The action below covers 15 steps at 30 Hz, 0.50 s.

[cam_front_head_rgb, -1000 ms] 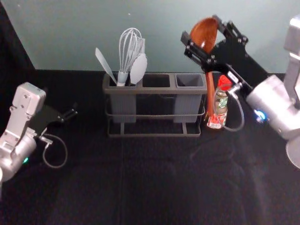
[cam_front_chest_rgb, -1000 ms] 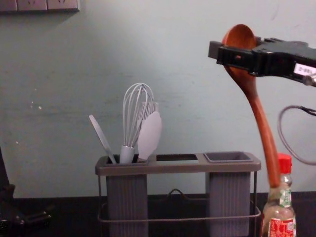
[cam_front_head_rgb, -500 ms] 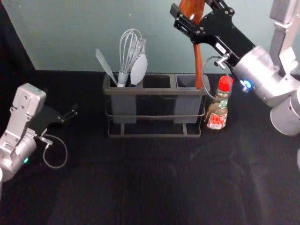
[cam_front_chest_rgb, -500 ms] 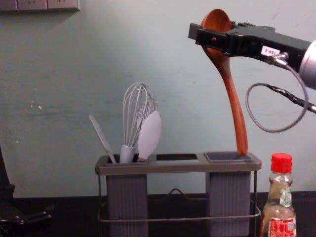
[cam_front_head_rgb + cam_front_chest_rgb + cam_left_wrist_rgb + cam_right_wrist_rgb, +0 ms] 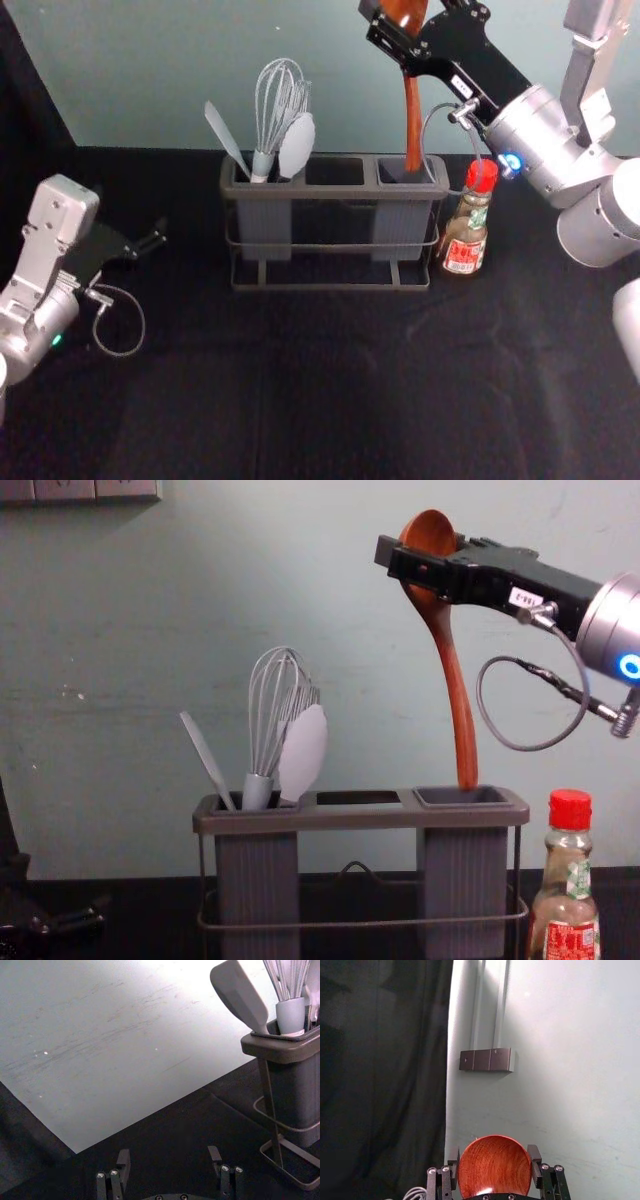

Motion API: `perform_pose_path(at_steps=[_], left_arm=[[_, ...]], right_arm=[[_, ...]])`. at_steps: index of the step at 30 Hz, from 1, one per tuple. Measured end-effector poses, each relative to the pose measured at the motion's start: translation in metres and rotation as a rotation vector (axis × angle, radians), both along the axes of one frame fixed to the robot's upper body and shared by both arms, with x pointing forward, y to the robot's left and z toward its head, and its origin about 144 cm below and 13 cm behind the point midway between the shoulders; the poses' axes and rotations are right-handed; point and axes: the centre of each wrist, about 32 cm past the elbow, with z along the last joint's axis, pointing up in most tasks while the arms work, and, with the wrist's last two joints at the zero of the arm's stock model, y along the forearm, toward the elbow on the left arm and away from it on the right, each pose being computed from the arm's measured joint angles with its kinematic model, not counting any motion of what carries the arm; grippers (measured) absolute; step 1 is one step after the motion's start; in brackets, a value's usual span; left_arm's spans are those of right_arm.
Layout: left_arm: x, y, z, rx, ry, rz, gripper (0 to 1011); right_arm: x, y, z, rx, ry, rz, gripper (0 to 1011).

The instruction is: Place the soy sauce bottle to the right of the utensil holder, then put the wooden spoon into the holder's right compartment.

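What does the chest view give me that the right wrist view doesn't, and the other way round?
Chest view, not right wrist: the utensil holder with the whisk, the spoon's handle ending at the mouth of the right compartment, the soy sauce bottle standing to the holder's right, and the idle left gripper at the lower left.

Right wrist view, not chest: two pale strips running up the wall above a dark panel.

Both: the right gripper holding the spoon's bowl, and the wall.
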Motion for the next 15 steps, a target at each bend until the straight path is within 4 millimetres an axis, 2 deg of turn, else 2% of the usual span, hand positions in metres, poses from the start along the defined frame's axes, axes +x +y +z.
perform_pose_path(at_steps=[9, 15], left_arm=[[0.000, 0.000, 0.000, 0.000, 0.000, 0.000, 1011], [0.000, 0.000, 0.000, 0.000, 0.000, 0.000, 1011]], right_arm=[[0.007, 0.004, -0.017, 0.033, -0.021, 0.013, 840], [0.010, 0.006, -0.036, 0.044, -0.011, 0.015, 840]])
